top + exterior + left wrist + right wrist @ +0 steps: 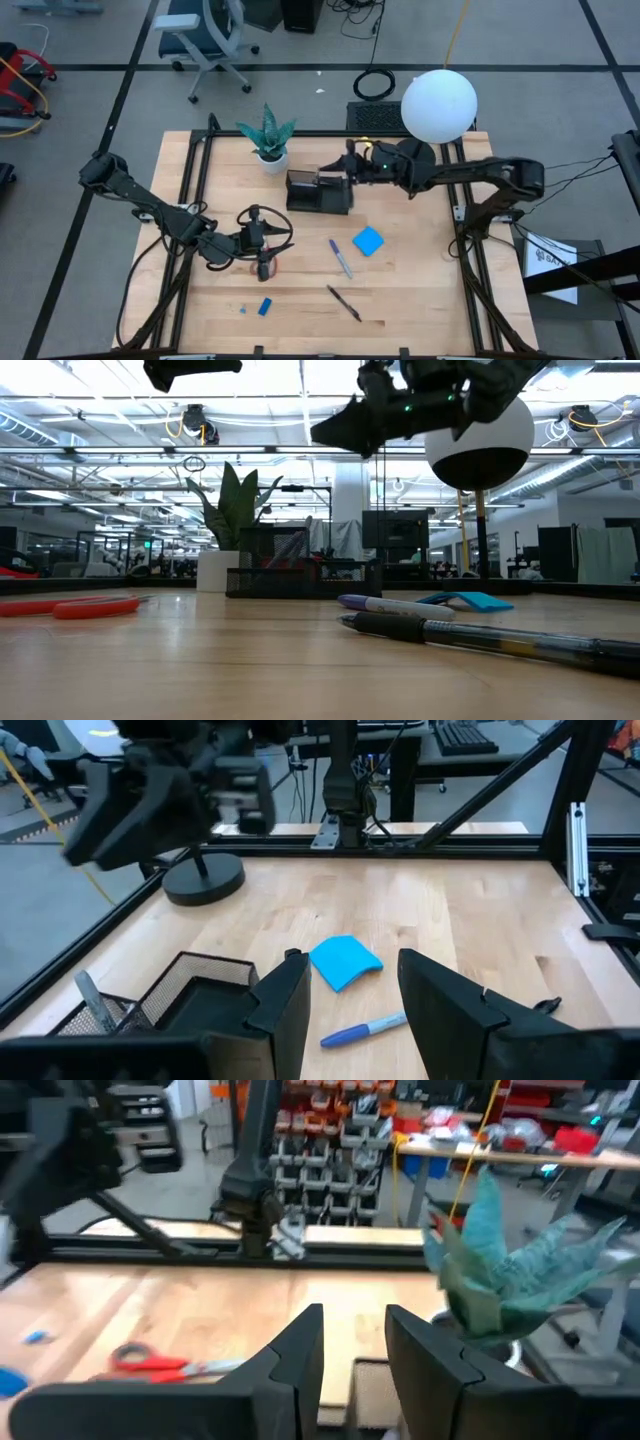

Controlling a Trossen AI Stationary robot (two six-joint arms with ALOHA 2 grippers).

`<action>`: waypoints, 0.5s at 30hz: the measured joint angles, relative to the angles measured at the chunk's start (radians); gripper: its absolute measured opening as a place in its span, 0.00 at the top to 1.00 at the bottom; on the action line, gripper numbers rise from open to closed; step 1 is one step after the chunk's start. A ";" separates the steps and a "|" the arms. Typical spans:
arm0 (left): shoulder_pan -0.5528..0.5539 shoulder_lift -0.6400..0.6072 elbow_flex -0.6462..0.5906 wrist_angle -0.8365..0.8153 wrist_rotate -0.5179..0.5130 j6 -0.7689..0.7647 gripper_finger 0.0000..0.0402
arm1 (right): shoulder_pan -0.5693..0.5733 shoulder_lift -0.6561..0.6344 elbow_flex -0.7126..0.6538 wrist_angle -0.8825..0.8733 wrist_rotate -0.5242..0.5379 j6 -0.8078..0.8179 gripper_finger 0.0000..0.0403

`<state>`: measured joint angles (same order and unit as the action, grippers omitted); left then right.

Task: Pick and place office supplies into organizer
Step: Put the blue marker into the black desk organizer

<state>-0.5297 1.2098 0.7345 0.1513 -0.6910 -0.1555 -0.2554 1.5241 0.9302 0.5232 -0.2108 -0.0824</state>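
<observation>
The black mesh organizer (pixel 318 192) stands mid-table by the potted plant (pixel 268 140); a grey pen (pixel 95 1002) leans inside it. My right gripper (pixel 345 162) hovers open above the organizer's far side, holding nothing. Red-handled scissors (pixel 262 268) lie flat on the table, with my left gripper (pixel 280 236) open and raised above them. A blue notepad (pixel 368 241), a purple pen (pixel 340 257) and a black pen (pixel 343 302) lie flat to the right. A tiny blue block (pixel 264 306) sits near the front edge.
A lamp with a white globe (pixel 438 105) and a round black base (pixel 205 878) stands at the back right, close to my right arm. Black frame rails (pixel 190 200) run along the table's sides. Bare wood lies at the front right.
</observation>
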 joint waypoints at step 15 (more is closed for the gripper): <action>0.051 -0.011 0.000 0.017 0.000 0.151 0.60 | 0.075 -0.061 -0.001 -0.120 -0.001 0.234 0.75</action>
<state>-0.4783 1.1985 0.7345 0.1681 -0.6907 -0.0049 -0.1809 1.4635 0.9295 0.4033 -0.2119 0.1521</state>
